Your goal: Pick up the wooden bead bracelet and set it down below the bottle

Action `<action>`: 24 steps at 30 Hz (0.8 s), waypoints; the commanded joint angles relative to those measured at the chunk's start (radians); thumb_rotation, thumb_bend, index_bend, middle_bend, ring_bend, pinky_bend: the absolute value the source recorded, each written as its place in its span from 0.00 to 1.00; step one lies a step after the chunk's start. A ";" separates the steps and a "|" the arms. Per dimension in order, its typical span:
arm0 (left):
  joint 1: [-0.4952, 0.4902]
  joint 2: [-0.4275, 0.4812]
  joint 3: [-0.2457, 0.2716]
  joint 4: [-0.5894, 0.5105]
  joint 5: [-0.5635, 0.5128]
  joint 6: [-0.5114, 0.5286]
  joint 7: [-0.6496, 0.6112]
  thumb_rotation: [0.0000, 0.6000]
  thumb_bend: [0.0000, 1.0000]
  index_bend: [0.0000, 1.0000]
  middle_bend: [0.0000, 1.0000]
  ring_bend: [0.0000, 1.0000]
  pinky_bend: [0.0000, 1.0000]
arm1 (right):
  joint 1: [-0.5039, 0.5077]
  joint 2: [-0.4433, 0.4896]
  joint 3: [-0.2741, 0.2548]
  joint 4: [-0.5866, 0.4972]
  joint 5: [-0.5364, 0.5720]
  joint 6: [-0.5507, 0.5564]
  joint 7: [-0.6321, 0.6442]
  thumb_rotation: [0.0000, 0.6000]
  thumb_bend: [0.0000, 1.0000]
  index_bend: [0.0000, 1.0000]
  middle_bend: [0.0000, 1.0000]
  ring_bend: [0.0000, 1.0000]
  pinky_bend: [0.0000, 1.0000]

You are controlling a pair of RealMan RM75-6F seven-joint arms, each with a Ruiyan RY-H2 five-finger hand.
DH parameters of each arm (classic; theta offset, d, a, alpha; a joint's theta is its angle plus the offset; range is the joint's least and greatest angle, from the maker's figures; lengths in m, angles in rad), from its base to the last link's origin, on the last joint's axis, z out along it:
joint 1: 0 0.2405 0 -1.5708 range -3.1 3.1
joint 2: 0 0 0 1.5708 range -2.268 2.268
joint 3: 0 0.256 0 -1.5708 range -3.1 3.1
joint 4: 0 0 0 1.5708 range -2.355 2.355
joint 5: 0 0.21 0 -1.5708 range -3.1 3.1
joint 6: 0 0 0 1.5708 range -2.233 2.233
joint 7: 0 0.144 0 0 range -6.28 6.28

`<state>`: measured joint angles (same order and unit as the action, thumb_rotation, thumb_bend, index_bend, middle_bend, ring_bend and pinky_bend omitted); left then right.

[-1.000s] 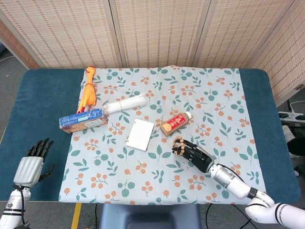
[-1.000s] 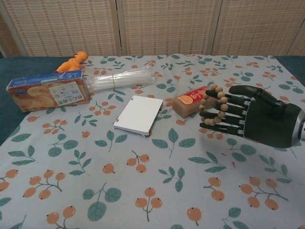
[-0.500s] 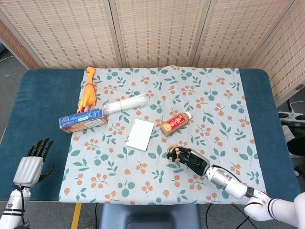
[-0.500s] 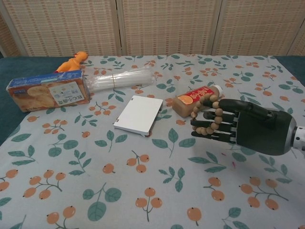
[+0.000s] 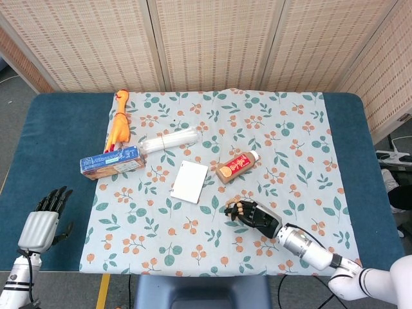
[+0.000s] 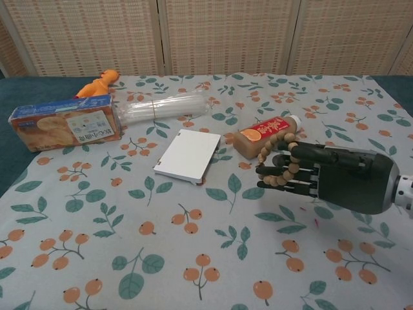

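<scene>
I am holding the wooden bead bracelet (image 6: 281, 161) looped over the fingers (image 6: 277, 172) of my right hand (image 6: 335, 177), which are reaching flat above the cloth. The bottle (image 6: 264, 134) is lying just beyond them, long axis slanting up-right. My left hand (image 5: 44, 222) is idling far off, empty.

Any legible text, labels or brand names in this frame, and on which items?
Bottle: red label with an orange picture and some characters, too blurred to read.
Biscuit box: blue and brown printed panel, lettering too small to read.
White card: blank on the side that shows.
No text on the bracelet or the right hand.
</scene>
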<state>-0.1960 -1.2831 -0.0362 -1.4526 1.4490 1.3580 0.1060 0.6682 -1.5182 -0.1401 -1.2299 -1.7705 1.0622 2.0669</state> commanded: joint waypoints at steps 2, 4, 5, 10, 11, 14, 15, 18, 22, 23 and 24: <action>0.000 0.000 0.000 0.000 0.000 0.000 0.000 1.00 0.44 0.00 0.00 0.00 0.16 | 0.006 -0.016 -0.015 0.013 -0.006 0.023 -0.040 0.90 0.37 0.47 0.50 0.21 0.16; 0.000 0.000 0.000 0.000 0.000 0.000 0.000 1.00 0.44 0.00 0.00 0.00 0.16 | 0.009 -0.022 -0.022 0.017 -0.010 0.030 -0.058 0.89 0.37 0.48 0.50 0.21 0.16; 0.000 0.000 0.000 0.000 0.000 0.000 0.000 1.00 0.44 0.00 0.00 0.00 0.16 | 0.011 -0.025 -0.023 0.020 -0.009 0.032 -0.075 0.88 0.37 0.50 0.50 0.21 0.16; 0.000 0.000 0.000 0.000 0.000 0.000 0.000 1.00 0.44 0.00 0.00 0.00 0.16 | 0.017 -0.031 -0.029 0.006 -0.001 0.034 -0.153 0.87 0.37 0.57 0.50 0.21 0.16; 0.000 0.000 0.000 0.000 0.000 0.000 0.000 1.00 0.44 0.00 0.00 0.00 0.16 | 0.018 -0.033 -0.030 0.003 0.000 0.036 -0.161 0.87 0.39 0.57 0.50 0.21 0.16; 0.000 0.000 0.000 0.000 0.000 0.000 0.000 1.00 0.44 0.00 0.00 0.00 0.16 | 0.018 -0.040 -0.034 -0.001 0.003 0.048 -0.182 0.85 0.49 0.57 0.50 0.21 0.16; 0.000 0.000 0.000 0.000 0.000 0.000 0.000 1.00 0.44 0.00 0.00 0.00 0.16 | 0.018 -0.042 -0.036 -0.002 0.003 0.052 -0.189 0.84 0.52 0.57 0.50 0.21 0.16; 0.000 0.000 0.000 0.000 0.000 0.000 0.000 1.00 0.44 0.00 0.00 0.00 0.16 | 0.019 -0.048 -0.038 0.000 0.006 0.057 -0.212 0.78 0.59 0.57 0.50 0.21 0.16; 0.000 0.000 0.000 0.000 0.000 0.000 0.000 1.00 0.44 0.00 0.00 0.00 0.16 | 0.024 -0.054 -0.044 -0.002 0.015 0.044 -0.250 0.69 0.71 0.56 0.50 0.21 0.16; 0.000 0.000 0.000 0.000 0.000 0.000 0.000 1.00 0.44 0.00 0.00 0.00 0.16 | 0.026 -0.054 -0.046 -0.005 0.017 0.041 -0.259 0.68 0.72 0.56 0.50 0.21 0.16; 0.000 0.000 0.000 0.000 0.000 0.000 0.000 1.00 0.44 0.00 0.00 0.00 0.16 | 0.027 -0.055 -0.048 -0.007 0.017 0.040 -0.262 0.68 0.72 0.56 0.50 0.21 0.16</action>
<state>-0.1960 -1.2831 -0.0362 -1.4526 1.4490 1.3580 0.1060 0.6927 -1.5712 -0.1848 -1.2336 -1.7561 1.1061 1.8109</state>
